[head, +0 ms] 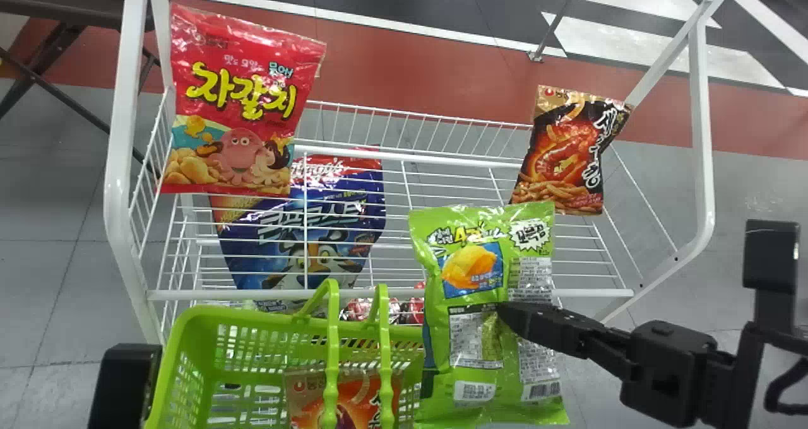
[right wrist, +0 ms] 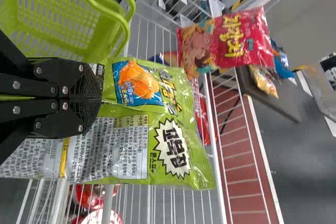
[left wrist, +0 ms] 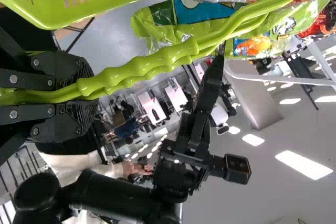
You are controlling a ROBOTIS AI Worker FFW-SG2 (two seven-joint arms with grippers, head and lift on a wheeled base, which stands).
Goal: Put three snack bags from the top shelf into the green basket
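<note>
In the head view my right gripper [head: 505, 312] is shut on a green snack bag [head: 470, 252], held upright just right of the green basket [head: 208, 315]. The right wrist view shows the right gripper [right wrist: 100, 95] pinching the green bag [right wrist: 184, 114] at its middle. My left gripper [head: 123, 385] is at the lower left of the head view; in the left wrist view the left gripper [left wrist: 86, 95] is closed around the basket handles [left wrist: 157, 64]. An orange snack bag [head: 309, 394] lies inside the basket. On the top shelf stand a red bag [head: 240, 101] at left and a black-and-orange bag [head: 562, 158] at right.
The white wire shelf's frame posts [head: 120, 164] rise on both sides. A blue cereal bag [head: 303, 227] sits on a lower level, under the top wires. A dark table [head: 69, 3] stands behind at the left.
</note>
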